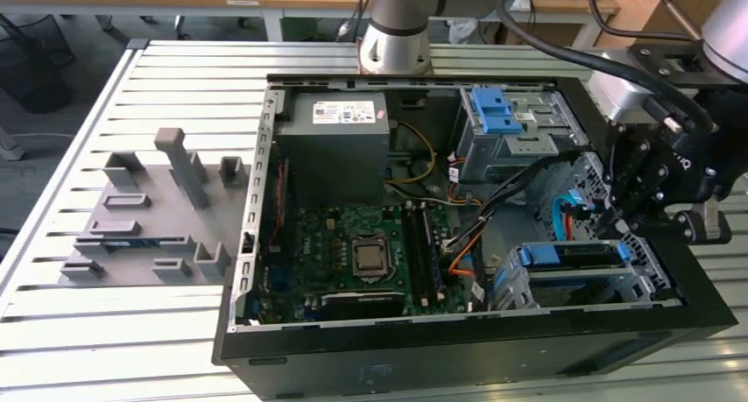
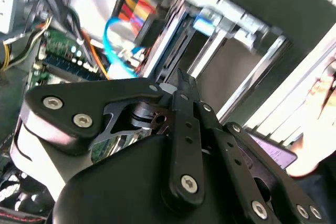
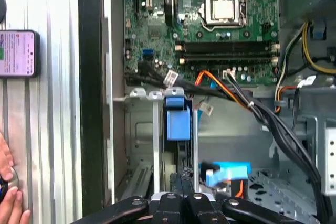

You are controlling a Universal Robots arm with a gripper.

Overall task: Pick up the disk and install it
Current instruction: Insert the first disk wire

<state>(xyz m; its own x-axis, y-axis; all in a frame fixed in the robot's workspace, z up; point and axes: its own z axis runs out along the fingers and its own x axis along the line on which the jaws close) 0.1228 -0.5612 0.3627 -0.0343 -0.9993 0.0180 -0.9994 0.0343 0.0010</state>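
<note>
The hand [image 1: 657,216] hangs over the corner of the open computer case [image 1: 350,354], right above the lower drive cage [image 1: 631,284]. The disk [image 1: 573,256] stands on its edge in this cage, just beneath the hand; in the first wrist view its blue rail frame [image 3: 177,121] lies directly ahead of the hand [image 3: 182,179]. The hand is shut and not holding the disk.

I judge that the disk is in its slot, but maybe not pushed fully home. To do this step well, the hand should keep the disk parallel to the walls of the cage and press straight along the slot, without any tilt. The bundle of cables [image 3: 247,100] runs near, beside the hand, so it must not be caught.

By count: one disk, one hand, two drive cages (the upper drive cage [image 1: 526,135] is farther from the hand), one power-supply box [image 1: 339,148], one grey fixture [image 1: 152,218] on the worktop [image 1: 70,323] far from the hand, one phone [image 3: 18,53]
</note>
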